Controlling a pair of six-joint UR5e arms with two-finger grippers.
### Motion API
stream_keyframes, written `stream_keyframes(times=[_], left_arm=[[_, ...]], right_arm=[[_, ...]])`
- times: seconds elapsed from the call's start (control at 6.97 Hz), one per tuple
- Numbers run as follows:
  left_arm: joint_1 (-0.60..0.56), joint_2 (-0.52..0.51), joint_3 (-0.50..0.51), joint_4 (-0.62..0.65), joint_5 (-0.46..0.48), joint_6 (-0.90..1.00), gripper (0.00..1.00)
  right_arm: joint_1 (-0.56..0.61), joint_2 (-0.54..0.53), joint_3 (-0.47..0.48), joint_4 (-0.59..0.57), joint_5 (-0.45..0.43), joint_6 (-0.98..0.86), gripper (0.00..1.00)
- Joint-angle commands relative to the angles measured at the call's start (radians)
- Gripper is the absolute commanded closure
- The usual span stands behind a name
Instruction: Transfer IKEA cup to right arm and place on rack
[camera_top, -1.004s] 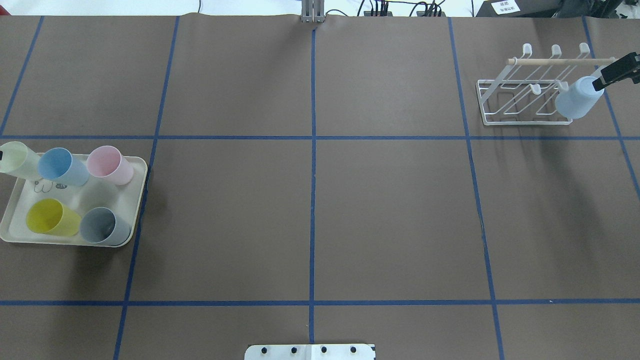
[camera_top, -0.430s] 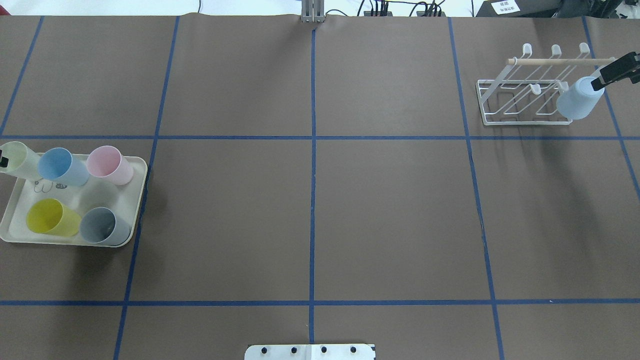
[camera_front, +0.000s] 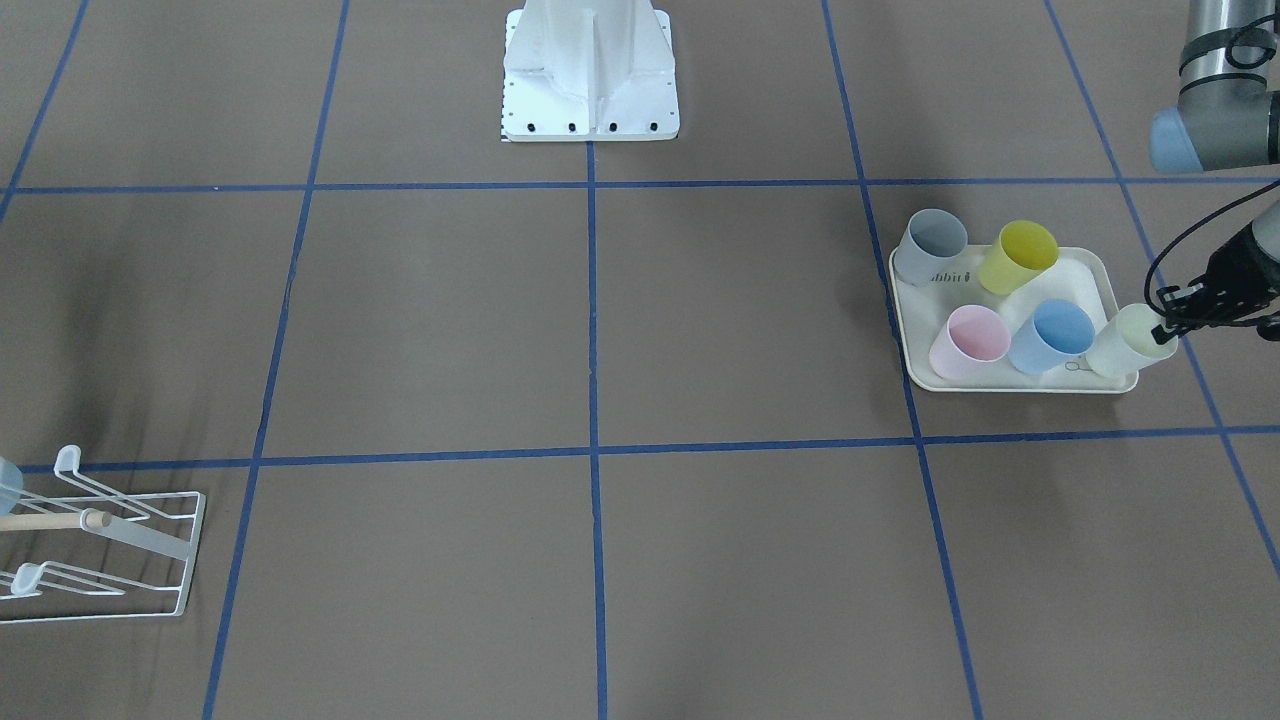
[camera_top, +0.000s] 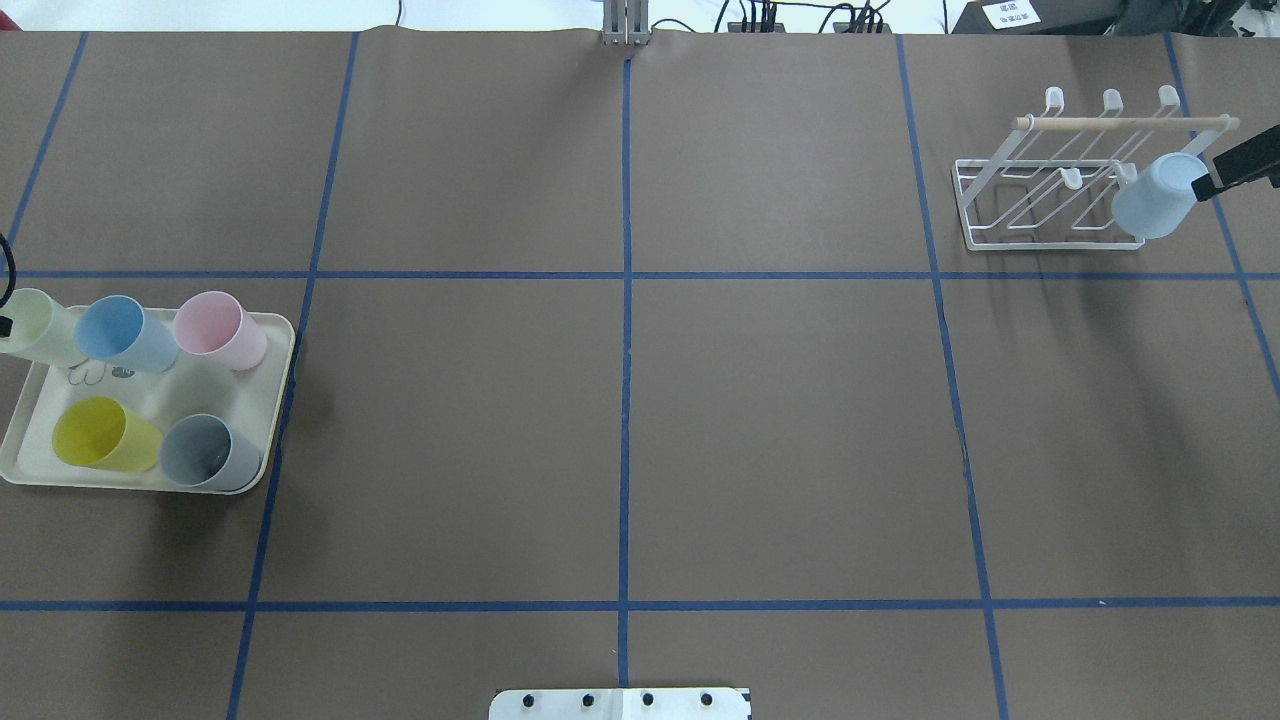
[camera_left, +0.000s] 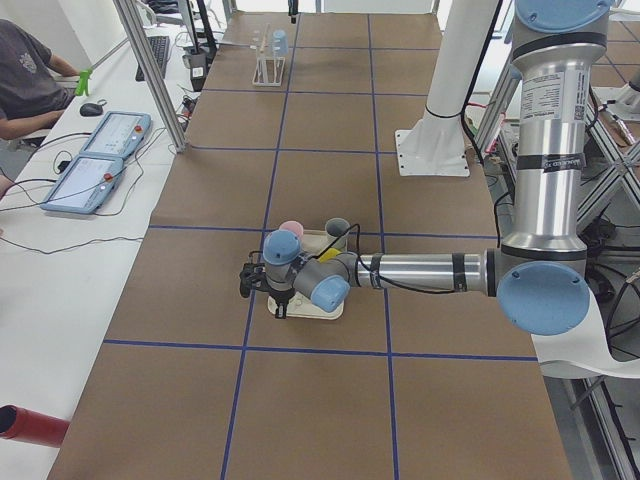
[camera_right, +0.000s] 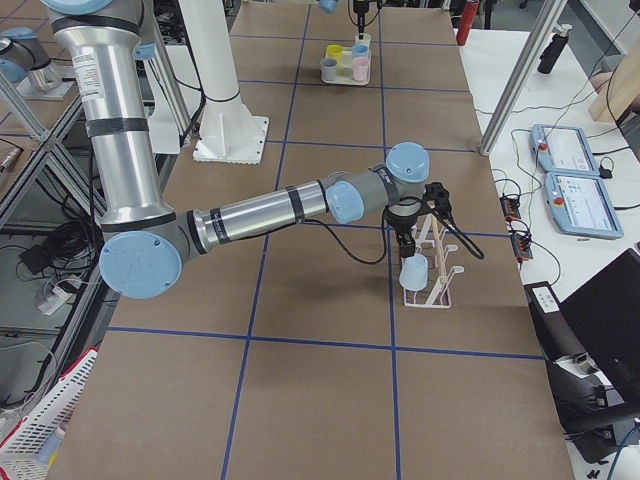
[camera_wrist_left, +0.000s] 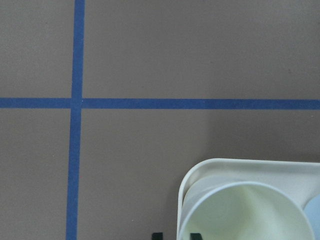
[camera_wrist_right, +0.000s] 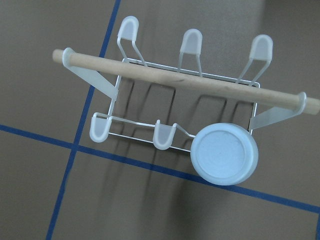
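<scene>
Light blue cup (camera_top: 1158, 196) sits upside down, base up, on a front corner prong of the rack (camera_top: 1100, 122). Right gripper (camera_top: 1203, 186) is just beside that cup at the rack's outer end. It's too small to tell whether its claw is apart or together. Tray (camera_front: 1000, 386) sits well apart from the rack, at the table's opposite end. Pale green cup (camera_front: 1125, 345) is on the tray side away from the rack. Left gripper (camera_front: 1165, 325) is at its rim, fingertips (camera_wrist_left: 157, 235) apart, one either side of the cup wall, not clamped.
</scene>
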Motion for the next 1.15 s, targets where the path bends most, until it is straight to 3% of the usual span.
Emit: stream_keyframes(times=[0.0, 0.29, 0.72, 1.0], left_arm=[[0.000, 0.001, -0.010, 0.001, -0.076, 0.000, 1.00], [-0.081, 0.024, -0.065, 0.001, -0.132, 0.006, 1.00], [-0.192, 0.053, -0.129, 0.007, -0.135, -0.004, 1.00], [-0.183, 0.035, -0.195, 0.004, -0.188, -0.204, 1.00]], right_arm=[[-0.001, -0.008, 0.011, 0.000, 0.002, 0.004, 0.00], [-0.005, -0.006, 0.029, 0.003, -0.001, 0.046, 0.00], [-0.025, -0.008, 0.063, 0.003, 0.001, 0.071, 0.00], [-0.100, -0.008, 0.128, 0.068, -0.007, 0.266, 0.00]])
